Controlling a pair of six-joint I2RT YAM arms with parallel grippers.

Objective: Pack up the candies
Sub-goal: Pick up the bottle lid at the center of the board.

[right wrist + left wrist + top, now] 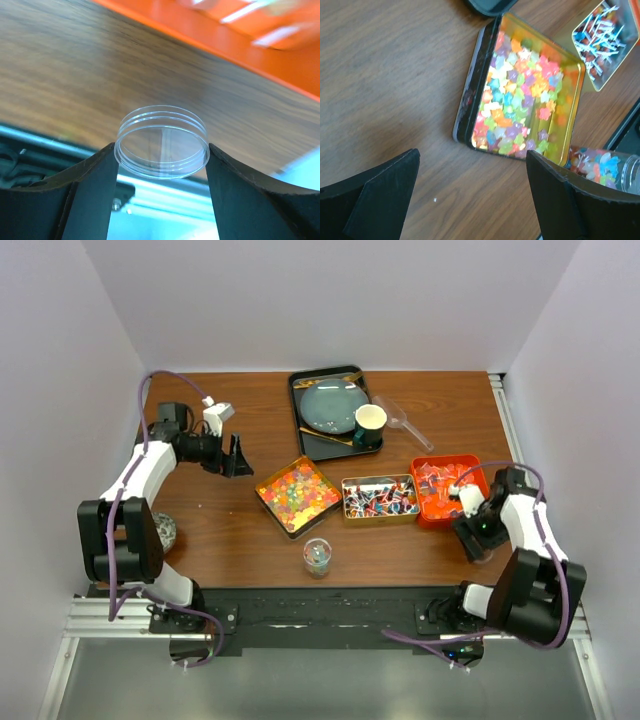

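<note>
The candies lie in three containers: colourful jelly stars in a gold tin [297, 494] [520, 95], red-blue-white wrapped pieces in a second tin [380, 497] [602, 40], and red pieces in an orange tray [445, 488] [240, 45]. A small clear jar [317, 556] [600, 167] holding some candies stands near the table's front edge. My left gripper [237, 458] [472, 165] hangs open over bare wood, left of the gold tin. My right gripper [478, 537] [162, 150] sits at the front right, both fingers touching a clear round threaded lid [162, 142].
A black tray [300, 405] at the back holds a grey plate [330, 405] and a green cup [370, 423], with a clear scoop [405, 423] beside it. A speckled round object [163, 530] lies by the left arm. The table's front edge runs just under the right gripper.
</note>
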